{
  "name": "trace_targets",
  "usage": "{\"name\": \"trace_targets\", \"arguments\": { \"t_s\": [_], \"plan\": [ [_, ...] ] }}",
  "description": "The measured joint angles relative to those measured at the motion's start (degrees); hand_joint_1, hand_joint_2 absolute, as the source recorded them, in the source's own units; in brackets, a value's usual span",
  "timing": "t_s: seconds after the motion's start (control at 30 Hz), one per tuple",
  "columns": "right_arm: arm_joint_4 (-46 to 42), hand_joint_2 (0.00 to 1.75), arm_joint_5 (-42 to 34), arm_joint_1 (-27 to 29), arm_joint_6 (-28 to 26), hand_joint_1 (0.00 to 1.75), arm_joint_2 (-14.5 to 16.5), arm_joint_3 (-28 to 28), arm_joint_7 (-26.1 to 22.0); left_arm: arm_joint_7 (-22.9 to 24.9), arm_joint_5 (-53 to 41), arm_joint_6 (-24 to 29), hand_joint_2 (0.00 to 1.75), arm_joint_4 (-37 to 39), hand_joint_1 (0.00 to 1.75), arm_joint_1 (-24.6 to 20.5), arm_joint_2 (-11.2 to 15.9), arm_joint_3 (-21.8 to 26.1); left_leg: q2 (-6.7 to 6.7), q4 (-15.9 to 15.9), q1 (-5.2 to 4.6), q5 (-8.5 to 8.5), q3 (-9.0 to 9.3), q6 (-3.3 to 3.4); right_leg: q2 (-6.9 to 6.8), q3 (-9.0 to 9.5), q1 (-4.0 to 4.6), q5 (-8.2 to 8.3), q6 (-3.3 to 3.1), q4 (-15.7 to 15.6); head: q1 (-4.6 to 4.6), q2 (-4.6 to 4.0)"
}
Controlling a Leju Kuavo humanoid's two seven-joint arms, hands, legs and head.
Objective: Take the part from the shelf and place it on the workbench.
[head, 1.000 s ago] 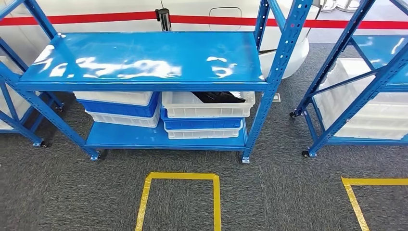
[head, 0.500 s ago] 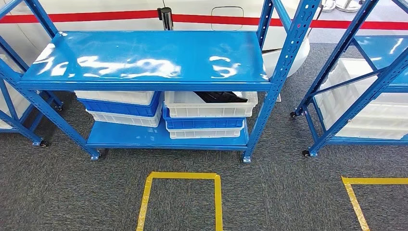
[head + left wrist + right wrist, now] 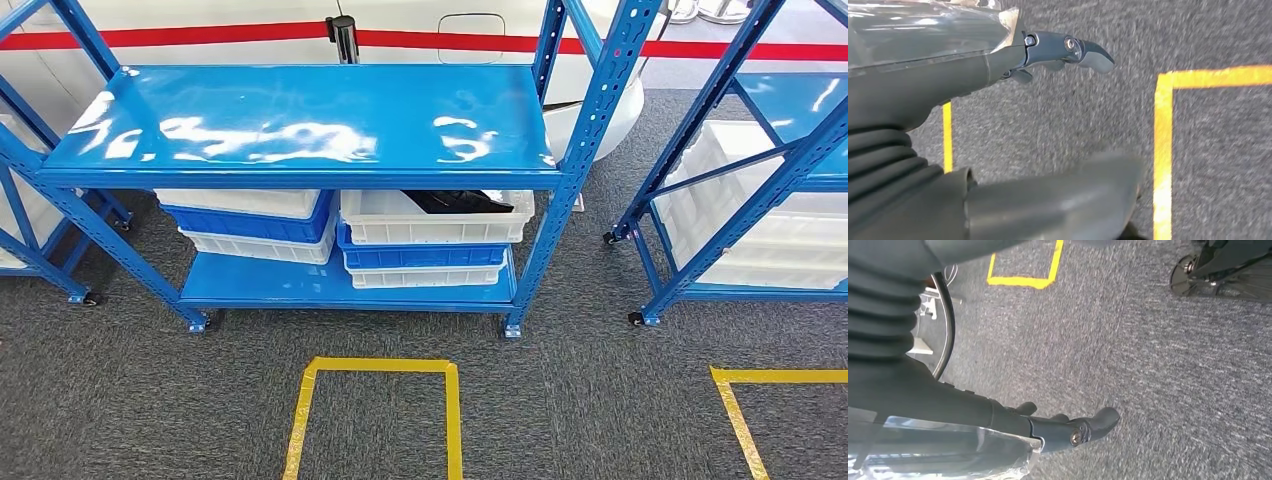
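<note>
Grey carpet floor (image 3: 600, 400) stretches across the whole scene, marked with yellow tape squares (image 3: 375, 410). On it stands the big blue metal shelf rack on castors (image 3: 300, 125), its glossy top board catching the light. A second blue rack (image 3: 740, 180) stands off to the right with white bins in it. Under the top board sit two stacks of white and blue plastic crates (image 3: 250, 225), side by side on the lower board. And there's the black part (image 3: 455, 201), lying in the topmost white crate (image 3: 430, 228) of the right-hand stack! The left hand (image 3: 998, 65) hangs over the carpet, fingers stretched out, nothing in its grasp. The right hand (image 3: 1048, 427) likewise hangs above the carpet, fingers loosely extended, holding nothing.
</note>
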Motion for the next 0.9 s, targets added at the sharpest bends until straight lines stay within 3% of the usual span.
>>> {"name": "trace_targets", "arguments": {
  "t_s": [0.9],
  "plan": [
    [-5.26,0.00,-19.32,4.98,5.39,0.00,-1.41,8.45,-3.54,13.19,-38.56,-11.32,0.00,-6.73,0.00,6.66,-0.02,35.25,0.00,-0.01,0.01,-0.09,0.04,0.11,0.00,-0.25,0.00,-0.03,-0.02,-0.01,0.00,0.00]
  ]
}}
